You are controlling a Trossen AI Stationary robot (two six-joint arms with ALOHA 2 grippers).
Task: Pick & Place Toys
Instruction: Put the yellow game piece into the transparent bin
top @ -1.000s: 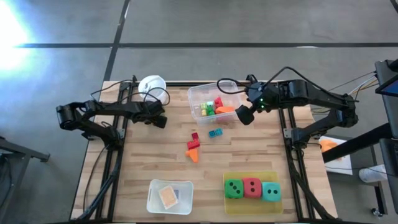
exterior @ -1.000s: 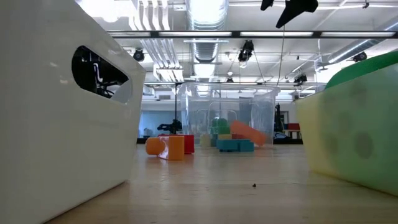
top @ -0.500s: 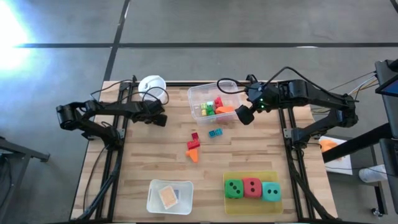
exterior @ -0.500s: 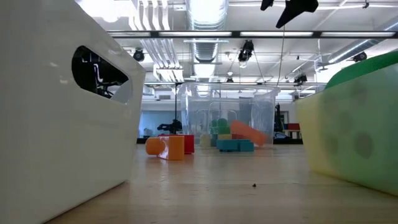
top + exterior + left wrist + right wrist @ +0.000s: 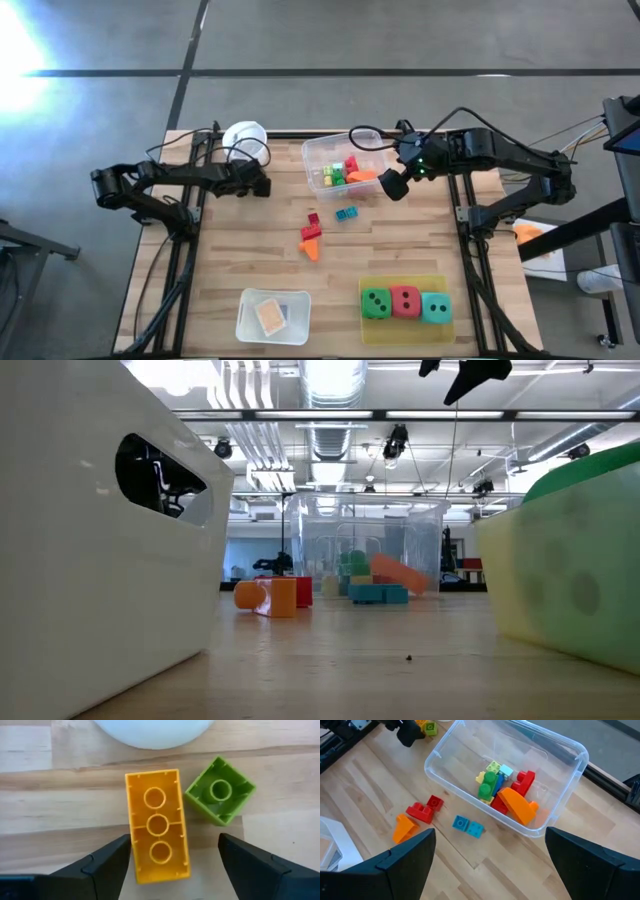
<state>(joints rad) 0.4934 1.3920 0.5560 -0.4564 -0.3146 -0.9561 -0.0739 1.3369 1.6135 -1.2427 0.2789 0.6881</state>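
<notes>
My left gripper [image 5: 260, 185] stands open, pointing down, low over the table's far left next to the white cup [image 5: 245, 140]. Between its fingers a yellow block [image 5: 157, 825] lies on the table with its hollow underside up. A green block [image 5: 220, 796] lies beside it, also underside up. My right gripper [image 5: 392, 185] hangs open and empty, high over the right end of the clear tub [image 5: 320, 150], which holds several blocks [image 5: 502, 792]. A red block [image 5: 312, 228], an orange block [image 5: 312, 250] and a teal block [image 5: 347, 213] lie at mid-table. My left gripper has one finger [image 5: 107, 862] right beside the yellow block's long side [image 5: 131, 840]; I cannot tell whether it touches. The other finger [image 5: 250, 862] stands clear of the block. The block lies flat on the table, lengthwise along the fingers.
Three dice, green, red and teal, sit in a yellow tray [image 5: 405, 282] near the front right. A small clear box [image 5: 250, 316] with an orange tile [image 5: 270, 316] stands at the front left. Bare wood lies between the mid-table blocks and the front containers.
My left gripper has rolled a little about its own pointing line beside the white cup, staying in place. My right gripper has kept still.
</notes>
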